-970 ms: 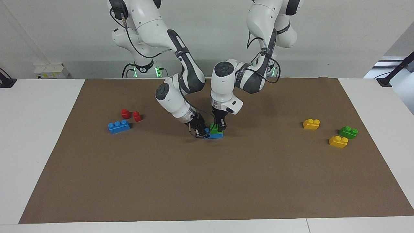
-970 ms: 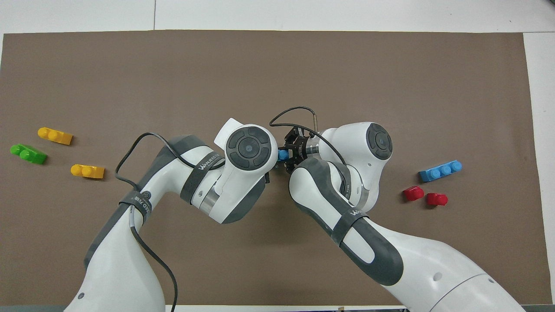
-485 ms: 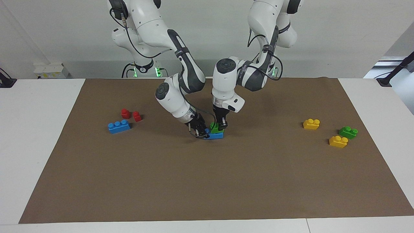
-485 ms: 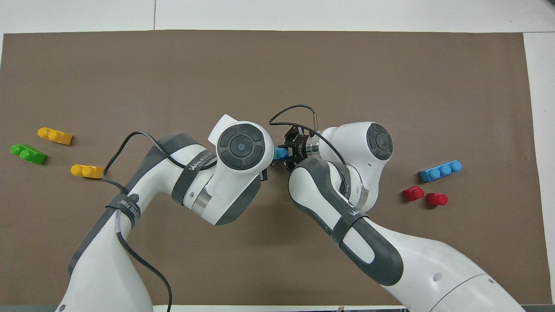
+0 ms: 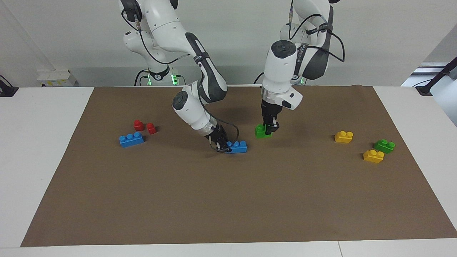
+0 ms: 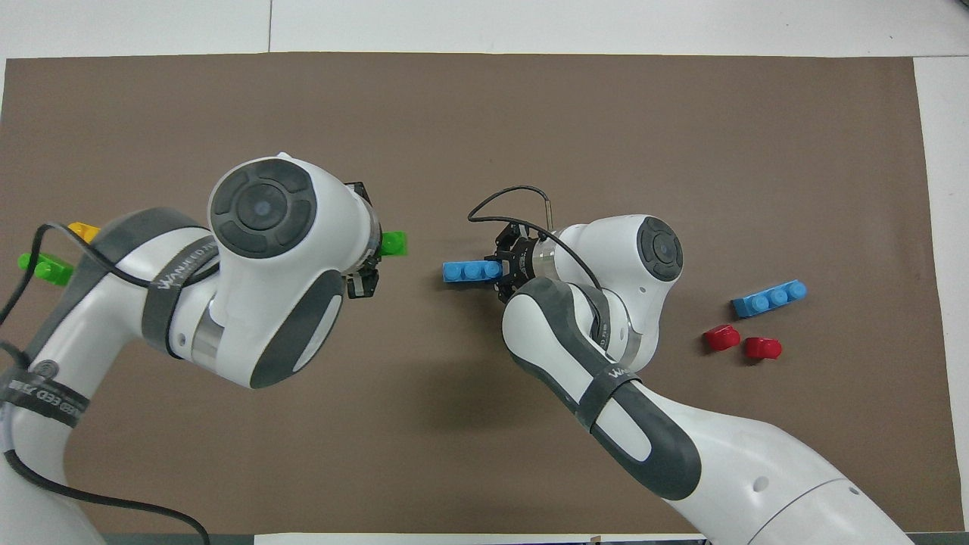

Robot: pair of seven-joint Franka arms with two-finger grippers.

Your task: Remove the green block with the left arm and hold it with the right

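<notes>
The green block, a small two-stud brick, hangs well above the brown mat with my left gripper shut on its end. It is clear of the blue three-stud brick, toward the left arm's end of the table. That blue brick lies flat on the mat, and my right gripper is shut on one end of it, low at the mat. In the overhead view the left wrist hides most of the left gripper.
Toward the right arm's end lie another blue brick and two red pieces. Toward the left arm's end lie two yellow bricks and another green brick.
The left gripper has pulled the green block off the blue brick, risen and carried it toward the left arm's end. The right gripper has stayed shut on the blue brick.
</notes>
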